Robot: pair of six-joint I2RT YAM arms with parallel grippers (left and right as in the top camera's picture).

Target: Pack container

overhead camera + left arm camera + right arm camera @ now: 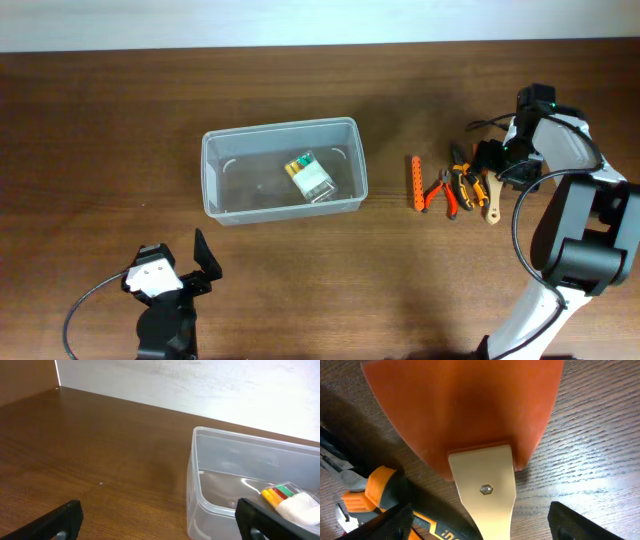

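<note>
We see the table (100, 130) as dark brown wood. Its grain looks fine and ridged in the right wrist view, with a soft, low sheen. We read the container (283, 170) as clear, translucent plastic, smooth-walled, with glossy highlights on its floor and rim. The small box (310, 176) inside it looks like clear, hard plastic. The spatula blade (465, 405) appears as a smooth, matt orange sheet; we cannot tell rubber from plastic. Its handle (487, 507) is pale, bare-looking wood, fixed by a bright metal bolt (486, 489). The pliers' grips (375, 491) look like moulded orange and black plastic, slightly glossy.
</note>
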